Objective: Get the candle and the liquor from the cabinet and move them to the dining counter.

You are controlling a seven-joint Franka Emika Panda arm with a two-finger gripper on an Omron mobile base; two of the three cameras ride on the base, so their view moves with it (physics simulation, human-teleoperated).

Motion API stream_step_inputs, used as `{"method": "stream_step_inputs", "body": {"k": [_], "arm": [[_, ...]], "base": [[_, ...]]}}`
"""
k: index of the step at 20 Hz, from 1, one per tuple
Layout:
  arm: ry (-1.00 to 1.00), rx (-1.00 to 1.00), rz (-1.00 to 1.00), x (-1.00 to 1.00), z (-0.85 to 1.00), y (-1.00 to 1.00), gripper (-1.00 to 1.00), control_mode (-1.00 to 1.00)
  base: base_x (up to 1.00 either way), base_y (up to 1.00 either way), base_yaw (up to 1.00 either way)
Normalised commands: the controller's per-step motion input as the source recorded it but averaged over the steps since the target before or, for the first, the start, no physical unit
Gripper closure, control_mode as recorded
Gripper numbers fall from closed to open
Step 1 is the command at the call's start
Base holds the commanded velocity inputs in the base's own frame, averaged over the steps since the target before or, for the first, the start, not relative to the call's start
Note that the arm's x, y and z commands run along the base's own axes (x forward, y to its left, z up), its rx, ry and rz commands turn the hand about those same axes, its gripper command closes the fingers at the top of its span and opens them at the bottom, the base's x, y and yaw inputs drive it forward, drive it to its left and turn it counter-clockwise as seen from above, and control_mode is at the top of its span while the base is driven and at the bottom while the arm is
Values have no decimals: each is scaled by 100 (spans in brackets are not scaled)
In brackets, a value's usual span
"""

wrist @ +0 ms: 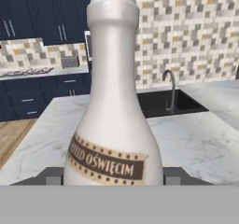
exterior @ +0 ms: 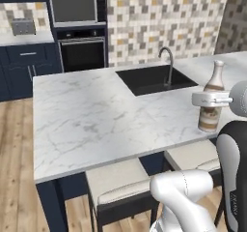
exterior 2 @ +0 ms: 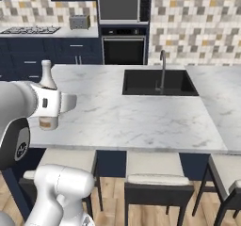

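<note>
You're carrying the liquor (exterior: 212, 98) upright toward the dining counter (exterior: 96, 115); the gripper (wrist: 113, 181) is grasping its body. Next you'll be moving up to the counter with the liquor still held, releasing, backing off, then fetching the candle.

glossy pale liquor (wrist: 114, 101) bottle – paper label – held in the air in front of smooth veined-marble dining counter (exterior: 96, 115).

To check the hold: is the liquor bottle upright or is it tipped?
Upright. The liquor bottle has its neck pointing straight up and its base in the air.

1 liquor (exterior: 212, 102), 1 sink (exterior: 153, 79), 1 faucet (exterior: 168, 62), 3 stools (exterior 2: 153, 178).
</note>
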Motion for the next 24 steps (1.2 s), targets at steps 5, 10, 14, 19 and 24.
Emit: {"method": "stream_step_inputs", "body": {"k": [5, 10, 14, 19, 24], "arm": [[0, 0, 0, 0, 0, 0, 100, 100], [0, 0, 0, 0, 0, 0, 100, 100], [0, 0, 0, 0, 0, 0, 100, 100], [0, 0, 0, 0, 0, 0, 100, 100], [3, 1, 2, 14, -7, -18, 100, -100]], "base": [[58, -33, 21], [45, -20, 14], [2, 0, 0], [0, 0, 0], [0, 0, 0]]}}
